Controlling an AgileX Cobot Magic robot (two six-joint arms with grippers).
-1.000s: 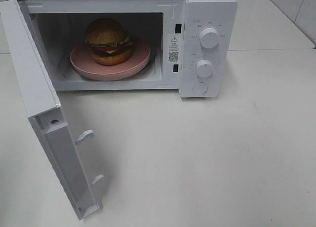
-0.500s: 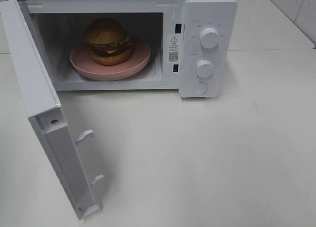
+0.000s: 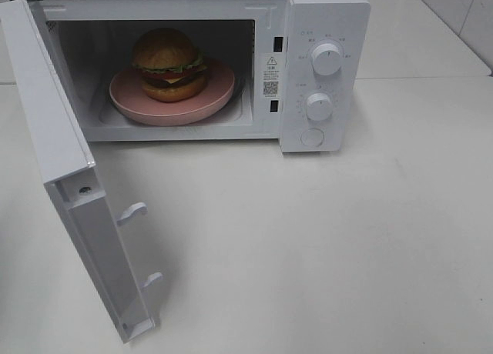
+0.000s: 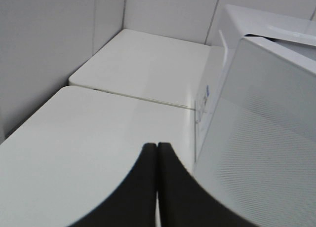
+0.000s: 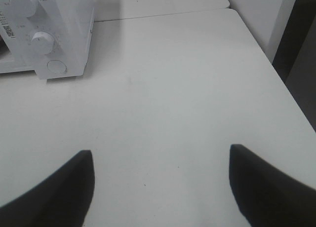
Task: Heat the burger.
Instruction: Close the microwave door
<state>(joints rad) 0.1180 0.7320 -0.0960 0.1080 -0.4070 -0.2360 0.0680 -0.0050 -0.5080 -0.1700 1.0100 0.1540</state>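
Left gripper (image 4: 157, 153), pinched closed, hangs behind the open microwave door (image 3: 54, 131), likely to push it shut, right gripper (image 5: 160, 155) spread wide and empty, while the burger (image 3: 168, 64) rests on its pink plate (image 3: 219, 88) inside.

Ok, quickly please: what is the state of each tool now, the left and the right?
Left tool: closed, holding nothing.
Right tool: open, holding nothing.
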